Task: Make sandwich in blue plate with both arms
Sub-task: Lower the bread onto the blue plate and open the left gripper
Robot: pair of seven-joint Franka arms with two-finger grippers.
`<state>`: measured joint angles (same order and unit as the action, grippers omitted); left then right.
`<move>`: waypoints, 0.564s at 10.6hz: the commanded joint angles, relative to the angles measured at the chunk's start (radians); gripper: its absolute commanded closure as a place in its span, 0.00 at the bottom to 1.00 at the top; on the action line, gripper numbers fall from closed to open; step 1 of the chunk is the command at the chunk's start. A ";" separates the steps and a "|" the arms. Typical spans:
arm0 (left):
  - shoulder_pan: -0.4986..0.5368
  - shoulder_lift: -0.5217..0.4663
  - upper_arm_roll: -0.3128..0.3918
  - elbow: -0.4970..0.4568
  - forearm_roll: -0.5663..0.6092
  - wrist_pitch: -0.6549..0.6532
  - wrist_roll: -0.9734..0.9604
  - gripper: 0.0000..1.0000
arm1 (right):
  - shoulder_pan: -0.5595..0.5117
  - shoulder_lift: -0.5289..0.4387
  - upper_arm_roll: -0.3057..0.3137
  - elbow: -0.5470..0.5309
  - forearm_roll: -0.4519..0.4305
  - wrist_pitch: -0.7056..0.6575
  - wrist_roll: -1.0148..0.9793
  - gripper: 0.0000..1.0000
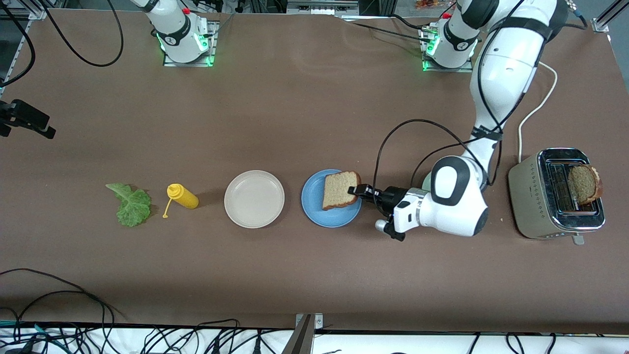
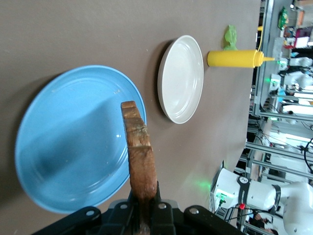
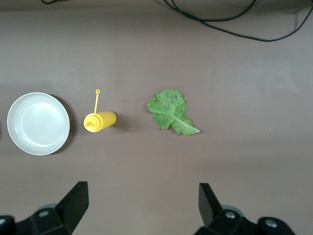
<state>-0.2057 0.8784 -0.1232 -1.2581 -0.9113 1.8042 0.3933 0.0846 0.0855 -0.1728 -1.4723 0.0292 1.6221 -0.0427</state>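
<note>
Pale bread slice (image 1: 339,190), clamped in left gripper (image 1: 357,191) jaws at mid-frame, should lower flat onto round blue plate (image 1: 314,209); right gripper (image 3: 142,205) jaws apart, waiting.

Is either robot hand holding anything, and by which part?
The left hand pinches a bread slice by its crust edge, over the blue plate. The right hand is open and holds nothing.
</note>
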 commanded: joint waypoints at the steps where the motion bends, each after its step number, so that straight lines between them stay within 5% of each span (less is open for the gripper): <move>1: -0.018 0.047 0.005 0.006 -0.069 0.012 0.131 1.00 | -0.002 -0.004 -0.004 0.010 0.012 -0.014 0.000 0.00; 6: -0.023 0.085 0.005 0.006 -0.070 0.059 0.162 0.95 | -0.002 -0.004 -0.005 0.010 0.012 -0.014 0.000 0.00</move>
<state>-0.2208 0.9455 -0.1228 -1.2583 -0.9440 1.8234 0.5213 0.0844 0.0855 -0.1752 -1.4723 0.0292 1.6221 -0.0427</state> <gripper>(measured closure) 0.903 0.000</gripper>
